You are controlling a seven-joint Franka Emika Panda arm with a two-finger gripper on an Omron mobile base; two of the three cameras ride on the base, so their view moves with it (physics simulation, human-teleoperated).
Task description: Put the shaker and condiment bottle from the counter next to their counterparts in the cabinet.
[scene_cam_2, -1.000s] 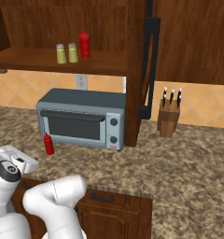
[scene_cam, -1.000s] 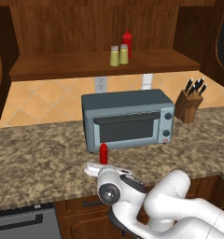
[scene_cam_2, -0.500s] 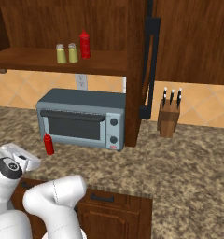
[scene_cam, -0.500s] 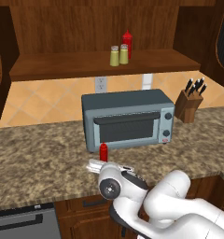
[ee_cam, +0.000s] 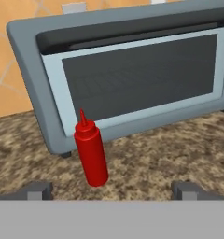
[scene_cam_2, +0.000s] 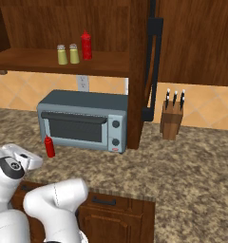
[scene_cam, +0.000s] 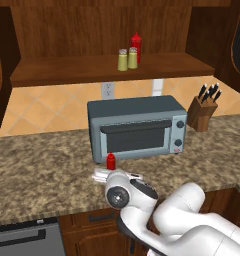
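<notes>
Fingers (ee_cam: 39,190) spread wide, empty, low over the desk (ee_cam: 170,154), condiment bottle (ee_cam: 91,152) upright ahead beside toaster oven (ee_cam: 132,70); approach step, next advance until bottle sits between them, then pinch.

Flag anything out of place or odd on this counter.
Only the red condiment bottle: it stands upright on the counter before the toaster oven, while its twin and both shakers sit on the cabinet shelf.

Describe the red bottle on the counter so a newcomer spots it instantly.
Find the grey toaster oven on the speckled counter. The red bottle stands upright just before its lower left corner. The other red bottle sits up on the cabinet shelf beside two shakers.
</notes>
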